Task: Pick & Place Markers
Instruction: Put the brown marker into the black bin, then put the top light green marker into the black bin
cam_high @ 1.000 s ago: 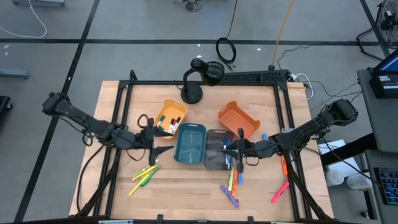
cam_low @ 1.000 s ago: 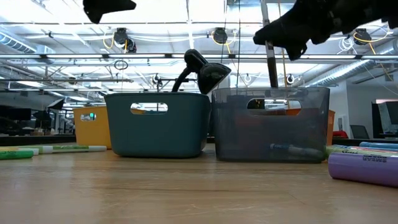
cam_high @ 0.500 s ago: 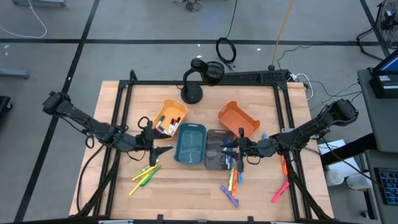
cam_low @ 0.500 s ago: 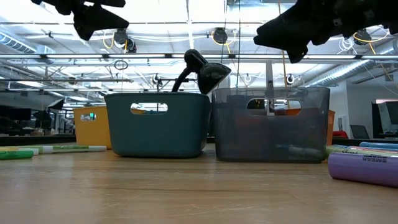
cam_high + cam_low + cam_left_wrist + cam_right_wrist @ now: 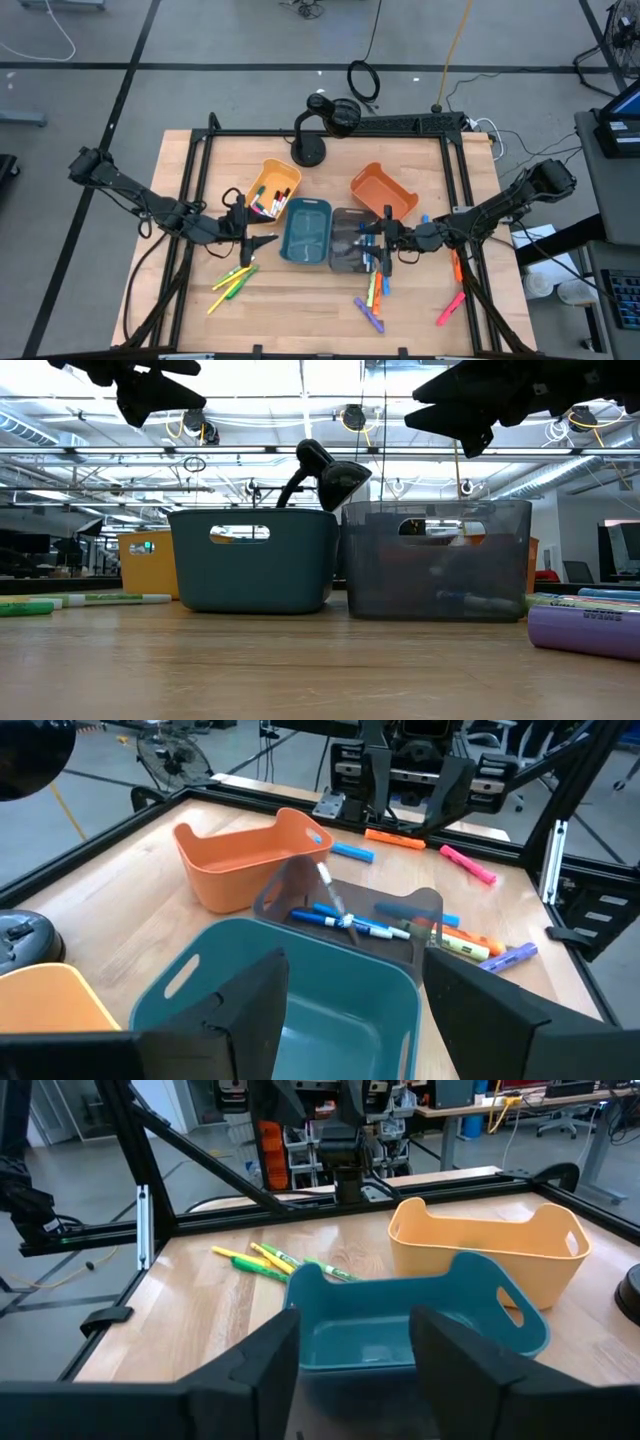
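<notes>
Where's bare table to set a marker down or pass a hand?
Free: the wood in front of the teal bin, between the green and yellow markers and the mixed marker cluster; also the far left corner behind the yellow bin. Crowded: around the grey bin under the right gripper.

A wooden table carries four bins. The yellow bin sits tilted toward the back left, the orange bin toward the back right. The teal bin and the grey bin stand side by side at the centre, touching. A black desk lamp stands at the back edge. A coiled black cable lies on the floor behind
</notes>
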Robot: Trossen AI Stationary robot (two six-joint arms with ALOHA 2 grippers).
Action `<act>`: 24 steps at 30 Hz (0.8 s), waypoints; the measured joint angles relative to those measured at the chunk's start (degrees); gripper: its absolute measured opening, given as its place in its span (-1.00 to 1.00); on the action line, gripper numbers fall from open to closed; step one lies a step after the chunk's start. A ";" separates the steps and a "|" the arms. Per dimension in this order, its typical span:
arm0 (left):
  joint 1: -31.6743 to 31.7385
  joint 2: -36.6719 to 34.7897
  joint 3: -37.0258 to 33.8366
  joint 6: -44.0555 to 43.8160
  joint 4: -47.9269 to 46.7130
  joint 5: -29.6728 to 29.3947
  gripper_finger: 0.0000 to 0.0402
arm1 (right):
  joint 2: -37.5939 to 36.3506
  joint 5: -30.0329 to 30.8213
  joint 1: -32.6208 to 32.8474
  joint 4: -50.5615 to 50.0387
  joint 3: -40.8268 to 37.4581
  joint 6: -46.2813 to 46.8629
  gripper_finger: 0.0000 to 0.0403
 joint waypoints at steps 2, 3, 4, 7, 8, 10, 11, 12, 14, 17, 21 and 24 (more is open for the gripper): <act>0.01 0.00 0.00 -0.02 -0.07 0.00 0.18 | 0.00 0.00 0.00 0.00 -0.01 0.11 -0.10; 0.02 0.00 0.00 -0.04 -0.19 0.02 0.18 | 0.00 0.00 0.00 0.00 -0.02 0.13 -0.10; 0.02 0.00 0.00 -0.06 -0.42 0.04 0.18 | 0.00 0.00 0.00 0.00 0.00 0.13 -0.10; 0.00 0.00 0.00 -1.46 -1.90 0.14 0.18 | 0.00 0.00 0.00 0.00 -0.02 0.13 -0.11; 0.01 0.00 0.00 -2.44 -2.83 0.38 0.18 | 0.00 0.00 0.00 0.00 0.00 0.13 -0.11; 0.02 0.00 0.00 -4.18 -5.19 2.61 0.18 | 0.00 0.00 0.00 -0.02 0.00 0.13 -0.11; 0.01 0.00 0.00 -5.06 -6.62 4.18 0.18 | 0.00 0.00 0.00 -0.02 0.00 0.13 -0.11; -0.02 0.14 0.00 -6.38 -8.27 5.70 0.18 | 0.00 0.00 0.00 0.00 -0.01 0.14 -0.11; -0.05 1.05 0.00 -10.47 -11.91 7.66 0.18 | 0.00 -0.02 0.00 -0.02 0.00 0.14 -0.11; -0.09 4.06 0.00 -17.46 -18.24 7.74 0.18 | 0.02 -0.02 0.00 -0.02 0.00 0.13 -0.10; -0.09 11.48 -0.02 -23.16 -25.08 8.66 0.18 | 0.02 -0.02 0.00 0.00 -0.02 0.15 -0.10; -0.09 17.37 -0.02 -25.97 -26.59 10.65 0.18 | 0.02 -0.02 0.00 0.18 -0.01 0.15 -0.09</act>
